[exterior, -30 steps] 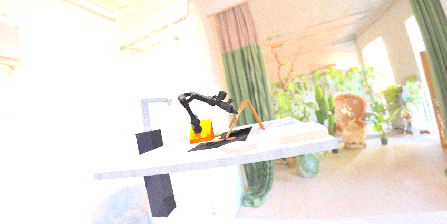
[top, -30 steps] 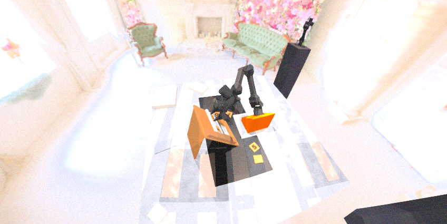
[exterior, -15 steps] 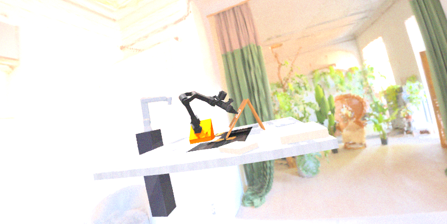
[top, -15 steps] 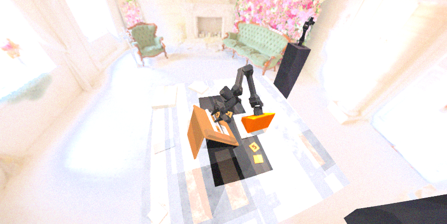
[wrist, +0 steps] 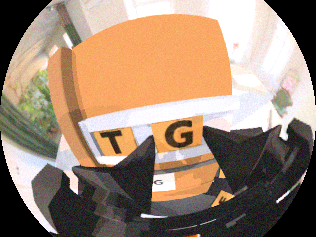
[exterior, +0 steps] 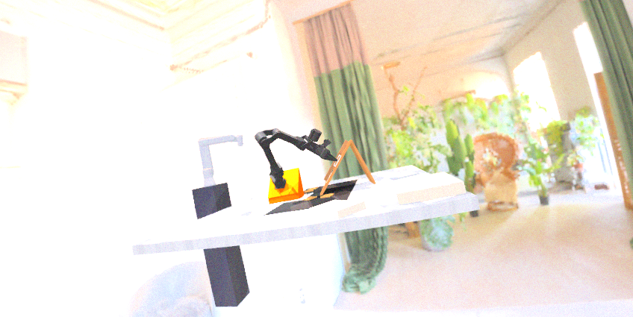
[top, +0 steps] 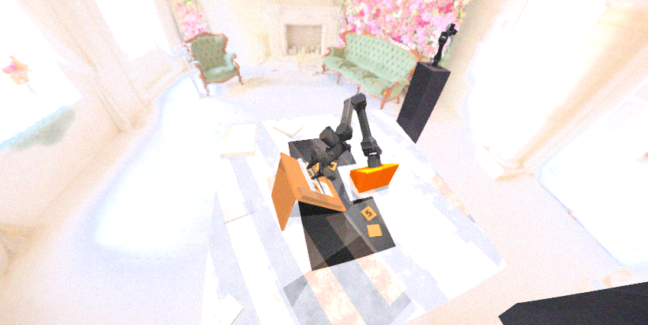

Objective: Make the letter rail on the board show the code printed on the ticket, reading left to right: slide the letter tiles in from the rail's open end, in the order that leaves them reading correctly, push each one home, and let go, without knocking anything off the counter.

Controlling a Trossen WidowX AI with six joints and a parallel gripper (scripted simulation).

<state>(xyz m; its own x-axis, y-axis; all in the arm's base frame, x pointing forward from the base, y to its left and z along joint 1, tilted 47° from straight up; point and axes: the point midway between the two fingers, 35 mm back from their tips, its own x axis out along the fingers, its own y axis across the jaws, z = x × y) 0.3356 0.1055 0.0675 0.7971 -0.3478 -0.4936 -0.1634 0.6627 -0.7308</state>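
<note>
The orange board [wrist: 150, 64] [top: 286, 186] [exterior: 364, 165] stands propped like a tent. Its white letter rail [wrist: 165, 108] holds a T tile [wrist: 114, 141] near the left end in the wrist view. My gripper [wrist: 178, 134] [exterior: 335, 159] is shut on the G tile [wrist: 186, 141], which is upright at the rail, right of the T with a gap between them. The ticket [wrist: 164, 183] is below the rail; a G shows on it, and the rest is hidden by my left finger. A tile marked 5 or S [top: 368, 212] and a plain-looking tile [top: 374, 230] lie on the dark mat [top: 322, 232].
Another loose tile [wrist: 223, 200] [top: 332, 166] lies on the mat near the arm. An orange block [top: 374, 178] [exterior: 286, 186] is at the arm's base. Pale flat slabs [top: 238, 139] [top: 287, 129] lie behind the board on the counter [exterior: 305, 228].
</note>
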